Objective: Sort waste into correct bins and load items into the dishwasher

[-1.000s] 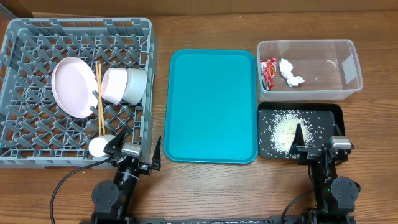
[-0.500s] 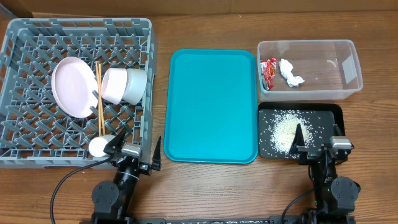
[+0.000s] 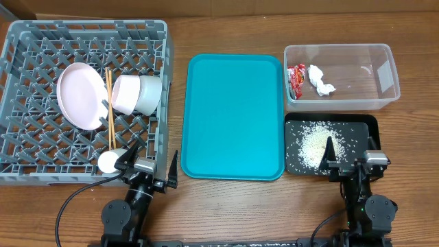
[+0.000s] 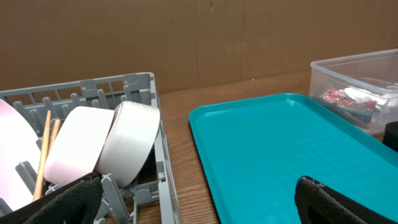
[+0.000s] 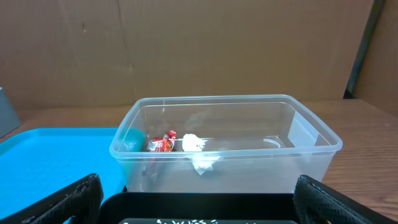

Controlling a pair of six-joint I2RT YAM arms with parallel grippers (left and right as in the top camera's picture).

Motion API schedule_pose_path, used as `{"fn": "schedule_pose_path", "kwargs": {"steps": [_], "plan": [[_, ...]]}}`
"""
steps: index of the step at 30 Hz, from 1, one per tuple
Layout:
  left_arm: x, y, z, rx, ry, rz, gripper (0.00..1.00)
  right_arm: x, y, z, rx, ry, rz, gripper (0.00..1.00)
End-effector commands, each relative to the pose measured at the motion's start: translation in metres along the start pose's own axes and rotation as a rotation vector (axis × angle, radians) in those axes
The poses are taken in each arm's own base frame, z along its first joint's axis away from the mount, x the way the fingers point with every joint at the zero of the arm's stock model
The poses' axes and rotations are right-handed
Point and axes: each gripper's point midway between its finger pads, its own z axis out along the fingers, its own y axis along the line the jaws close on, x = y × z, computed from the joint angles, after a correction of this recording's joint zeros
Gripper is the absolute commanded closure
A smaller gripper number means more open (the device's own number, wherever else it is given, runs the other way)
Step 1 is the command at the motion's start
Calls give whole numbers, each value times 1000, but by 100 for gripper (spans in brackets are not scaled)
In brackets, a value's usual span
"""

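Bowl [image 4: 129, 144] lies tipped in grey rack [image 4: 164, 168] (teal tray [image 4: 280, 155] alongside).

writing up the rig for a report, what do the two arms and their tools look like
The left arm and right arm are black with rounded joints and a grey block at the wrist. The left tool and right tool each have two black tapering fingers, matte up close. Thin black cables trail from the bases.

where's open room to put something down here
The teal tray is wholly bare, right of the dish rack. The clear tub is free in its right half; wrapper and tissue sit at its left end. The rack's back rows are open; its middle is crowded with plate, bowl, chopsticks. Rice fills the black tray's middle.
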Motion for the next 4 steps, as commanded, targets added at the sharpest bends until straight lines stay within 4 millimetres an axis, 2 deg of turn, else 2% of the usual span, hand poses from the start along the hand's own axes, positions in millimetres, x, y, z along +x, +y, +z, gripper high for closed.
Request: {"fn": "schedule_pose_path", "kwargs": {"steps": [1,4], "plan": [[0,-3,0,15,-6,10,0,1,-1,0,3,-9,-1,0],[0,-3,0,14,-6,10,0,1,-1,0,3,-9,-1,0]]}}
